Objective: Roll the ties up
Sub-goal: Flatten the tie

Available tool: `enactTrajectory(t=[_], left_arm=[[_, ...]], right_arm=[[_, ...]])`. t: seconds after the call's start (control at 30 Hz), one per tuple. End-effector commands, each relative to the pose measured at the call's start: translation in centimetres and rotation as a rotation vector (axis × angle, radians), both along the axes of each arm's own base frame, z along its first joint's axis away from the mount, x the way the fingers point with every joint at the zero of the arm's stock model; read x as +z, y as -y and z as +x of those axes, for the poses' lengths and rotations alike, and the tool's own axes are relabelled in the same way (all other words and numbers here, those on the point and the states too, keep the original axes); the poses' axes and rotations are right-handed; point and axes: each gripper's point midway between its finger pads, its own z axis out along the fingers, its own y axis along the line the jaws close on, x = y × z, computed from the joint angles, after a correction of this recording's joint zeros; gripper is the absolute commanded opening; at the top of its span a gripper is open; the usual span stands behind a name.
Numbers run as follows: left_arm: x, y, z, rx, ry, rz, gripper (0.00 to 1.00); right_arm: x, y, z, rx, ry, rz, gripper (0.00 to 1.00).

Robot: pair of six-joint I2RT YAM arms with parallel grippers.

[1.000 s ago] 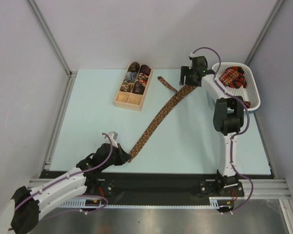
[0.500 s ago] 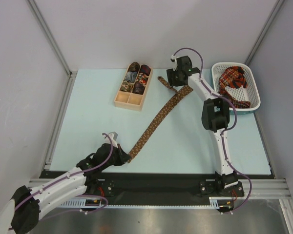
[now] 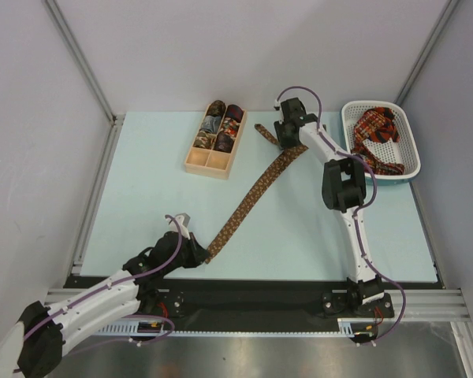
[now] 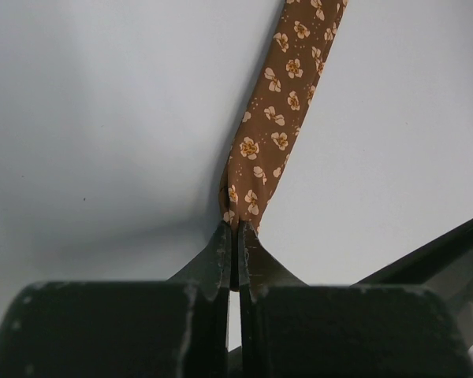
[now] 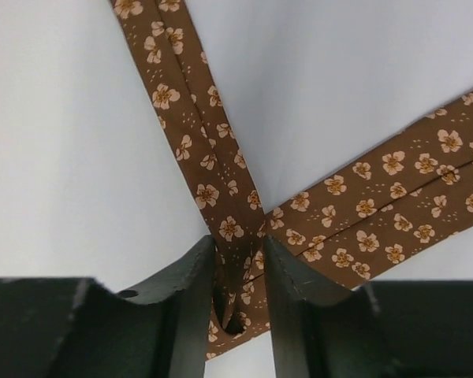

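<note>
A long brown tie [image 3: 252, 197] with small gold flowers lies diagonally across the pale table. My left gripper [image 3: 199, 253] is shut on its near end, seen pinched between the fingertips in the left wrist view [image 4: 238, 228]. My right gripper [image 3: 286, 135] is at the far end, where the tie folds back into a narrow tail [image 3: 264, 132]. In the right wrist view the jaws are closing on that fold [image 5: 238, 295]. Several rolled ties [image 3: 221, 126] partly fill the wooden box. A red plaid tie [image 3: 376, 130] lies in the white basket.
The light wooden divided box [image 3: 205, 164] stands at the back centre-left. The white perforated basket [image 3: 410, 150] sits at the back right edge. Metal frame rails run along the left and right table edges.
My right gripper moved slightly left and down to the tie's far fold, and the fold shifted slightly left with it. The left gripper has not moved.
</note>
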Motion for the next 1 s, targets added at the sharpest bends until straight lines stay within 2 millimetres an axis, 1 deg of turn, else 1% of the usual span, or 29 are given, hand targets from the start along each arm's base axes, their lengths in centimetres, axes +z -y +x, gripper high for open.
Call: enactTrajectory(t=[0.0, 0.03, 0.07, 0.1, 0.13, 0.2, 0.23, 0.27, 0.3, 0.33, 0.37, 0.4, 0.47, 0.53, 0.57, 0.6, 0.63, 0.67, 0.7, 0.77, 0.87, 0.9, 0.93, 0.97], left_arm=[[1.4, 0.2, 0.8, 0.003, 0.040, -0.007, 0.00], [1.3, 0.2, 0.7, 0.003, 0.039, -0.006, 0.00], [1.3, 0.1, 0.7, 0.004, 0.038, -0.007, 0.00], [1.3, 0.1, 0.7, 0.003, 0.037, -0.008, 0.00], [1.3, 0.2, 0.7, 0.002, 0.040, -0.009, 0.00], [1.2, 0.0, 0.8, 0.006, 0.042, 0.002, 0.00], [1.3, -0.1, 0.8, 0.007, 0.042, 0.007, 0.00], [1.3, -0.2, 0.8, 0.008, 0.044, 0.010, 0.00], [1.3, -0.2, 0.8, 0.010, 0.044, 0.012, 0.00], [1.3, -0.2, 0.8, 0.011, 0.045, 0.011, 0.00], [1.3, -0.2, 0.8, 0.012, 0.045, 0.010, 0.00], [1.2, -0.3, 0.8, 0.013, 0.043, 0.010, 0.00], [1.0, -0.4, 0.8, 0.017, 0.041, 0.015, 0.00], [0.9, -0.4, 0.8, 0.020, 0.038, 0.019, 0.00], [0.9, -0.4, 0.7, 0.018, 0.036, 0.020, 0.00], [0.8, -0.5, 0.7, 0.017, 0.034, 0.023, 0.01], [0.9, -0.4, 0.7, 0.017, 0.035, 0.022, 0.00], [0.9, -0.4, 0.7, 0.017, 0.034, 0.023, 0.00], [0.9, -0.5, 0.7, 0.018, 0.035, 0.024, 0.00], [0.9, -0.4, 0.7, 0.020, 0.034, 0.021, 0.00], [0.9, -0.4, 0.7, 0.020, 0.032, 0.023, 0.00], [1.0, -0.4, 0.8, 0.020, 0.032, 0.023, 0.00], [0.9, -0.5, 0.7, 0.020, 0.030, 0.025, 0.00], [1.0, -0.4, 0.8, 0.021, 0.029, 0.024, 0.00]], right_arm=[[1.2, 1.7, 2.1, -0.085, 0.055, -0.003, 0.35], [1.3, 2.6, 2.4, -0.122, 0.054, 0.011, 0.31], [0.7, 3.1, 2.6, -0.152, 0.043, 0.020, 0.30], [1.0, 3.4, 2.8, -0.169, 0.042, 0.029, 0.30], [1.0, 4.4, 3.2, -0.194, 0.040, 0.041, 0.31], [0.1, 5.4, 3.2, -0.246, 0.014, 0.058, 0.30], [0.0, 5.9, 3.3, -0.266, 0.011, 0.069, 0.30], [-0.1, 7.1, 3.5, -0.296, 0.005, 0.083, 0.30], [0.1, 7.3, 3.7, -0.316, 0.005, 0.115, 0.30], [-0.2, 7.3, 3.6, -0.313, -0.010, 0.146, 0.30], [-0.3, 7.8, 3.5, -0.315, -0.022, 0.174, 0.29], [-0.2, 7.9, 3.6, -0.320, -0.022, 0.185, 0.29], [-0.5, 8.9, 3.6, -0.361, -0.024, 0.183, 0.29], [-0.6, 9.1, 3.5, -0.374, -0.031, 0.218, 0.37], [-0.5, 9.3, 3.7, -0.382, -0.026, 0.232, 0.43], [-0.2, 9.8, 4.2, -0.384, -0.010, 0.252, 0.46], [-0.3, 9.9, 4.4, -0.383, -0.008, 0.262, 0.47], [0.5, 10.2, 4.9, -0.385, 0.014, 0.263, 0.48], [0.6, 10.5, 5.1, -0.387, 0.019, 0.264, 0.47], [1.1, 10.4, 5.6, -0.374, 0.038, 0.281, 0.47], [2.1, 10.2, 6.5, -0.358, 0.071, 0.323, 0.40], [2.3, 10.2, 6.7, -0.358, 0.079, 0.336, 0.32], [2.5, 9.7, 6.8, -0.337, 0.078, 0.364, 0.31], [2.9, 9.8, 7.2, -0.345, 0.093, 0.387, 0.30]])
